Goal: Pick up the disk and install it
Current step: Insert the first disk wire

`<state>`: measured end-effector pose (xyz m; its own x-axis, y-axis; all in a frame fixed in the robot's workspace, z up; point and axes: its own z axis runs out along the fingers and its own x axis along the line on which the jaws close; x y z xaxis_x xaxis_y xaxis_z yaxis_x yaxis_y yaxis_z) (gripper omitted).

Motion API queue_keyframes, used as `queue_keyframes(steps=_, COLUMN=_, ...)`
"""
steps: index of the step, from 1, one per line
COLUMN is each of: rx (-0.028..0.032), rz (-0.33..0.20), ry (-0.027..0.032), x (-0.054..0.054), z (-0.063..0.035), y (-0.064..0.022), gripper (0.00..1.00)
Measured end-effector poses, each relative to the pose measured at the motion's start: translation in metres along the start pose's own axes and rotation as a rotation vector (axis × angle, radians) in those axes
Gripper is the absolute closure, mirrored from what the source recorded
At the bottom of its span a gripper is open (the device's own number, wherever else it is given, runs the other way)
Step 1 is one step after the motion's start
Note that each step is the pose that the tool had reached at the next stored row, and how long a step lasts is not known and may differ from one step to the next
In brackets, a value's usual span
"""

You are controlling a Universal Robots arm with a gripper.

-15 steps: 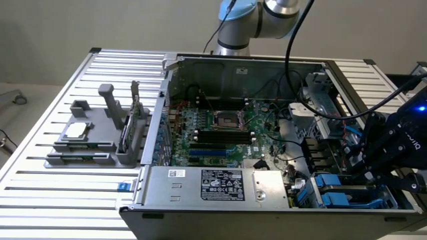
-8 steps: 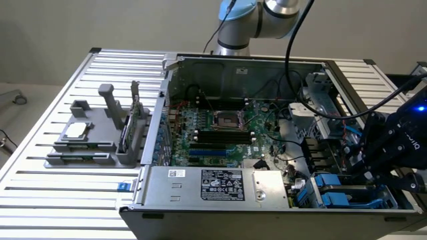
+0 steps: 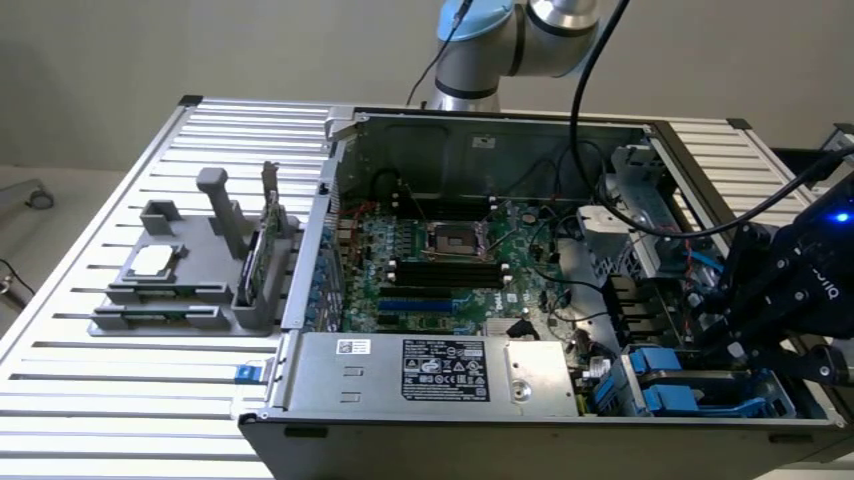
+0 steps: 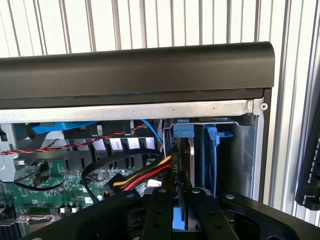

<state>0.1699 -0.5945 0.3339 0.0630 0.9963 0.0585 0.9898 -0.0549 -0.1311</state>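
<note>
Gripping the disk, gripper narrowed.

The setting is judged to be a robotics laboratory or test bench arranged for computer assembly work. An opened desktop computer case, with its green motherboard and power supply exposed, is laid on a ribbed aluminium worktable, and a grey fixture block holding loose parts is seen at about nine o'clock from the case. A silver and blue industrial robot arm is mounted at twelve o'clock behind the table, before a plain bare wall, with black cables trailed over the case.
</note>
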Motion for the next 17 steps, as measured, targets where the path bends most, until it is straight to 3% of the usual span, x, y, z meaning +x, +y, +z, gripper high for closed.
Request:
queue_keyframes(steps=9, rx=0.0005, rz=-0.001, ry=0.0071, x=-0.0001, z=-0.0002, y=0.0018, gripper=0.84)
queue_keyframes(steps=17, rx=0.0005, rz=-0.001, ry=0.0082, x=-0.0018, z=0.0009, y=0.002, gripper=0.84)
